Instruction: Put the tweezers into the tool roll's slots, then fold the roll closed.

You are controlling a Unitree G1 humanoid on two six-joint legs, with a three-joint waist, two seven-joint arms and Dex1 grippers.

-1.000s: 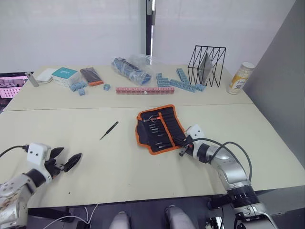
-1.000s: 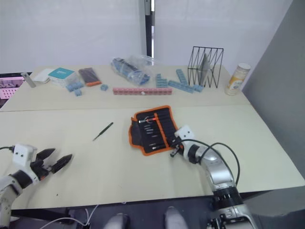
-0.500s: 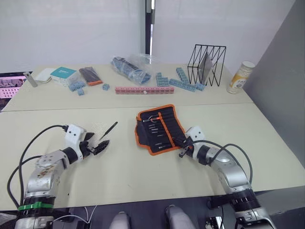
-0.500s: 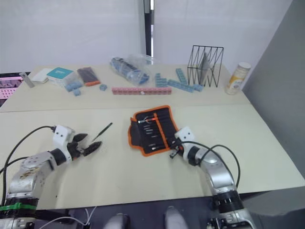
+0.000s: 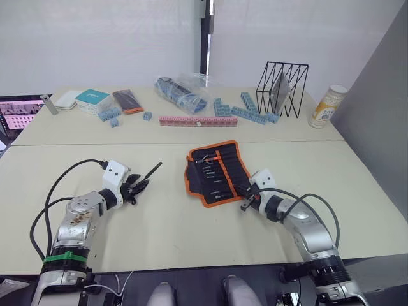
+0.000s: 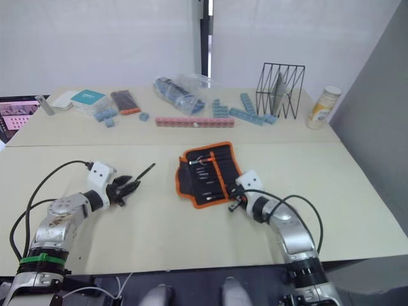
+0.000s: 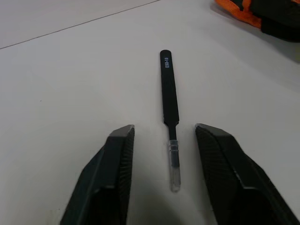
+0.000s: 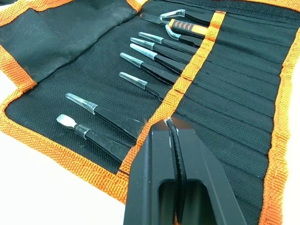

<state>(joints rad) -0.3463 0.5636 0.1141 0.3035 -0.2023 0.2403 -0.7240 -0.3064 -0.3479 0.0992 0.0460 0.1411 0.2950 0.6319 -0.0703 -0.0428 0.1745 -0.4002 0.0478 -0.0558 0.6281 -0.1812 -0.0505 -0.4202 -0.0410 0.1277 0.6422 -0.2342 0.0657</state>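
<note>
Roll (image 5: 217, 171) lying open mid table (image 5: 191, 223), tools sitting in slots (image 8: 154, 56). One tweezer (image 7: 169, 103) lying alone left of roll, tip sitting between left gripper (image 7: 164, 136) fingers. Right gripper (image 5: 245, 194) resting at roll's right edge. Blocks (image 5: 188, 120), rack (image 5: 280, 88) sitting behind.

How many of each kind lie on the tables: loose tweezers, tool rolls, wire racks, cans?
Slim black metal tweezers lying loose: 1
Black fabric tool roll with orange binding: 1
Black wire rack: 1
Yellowish cylindrical can: 1
Total: 4
</note>
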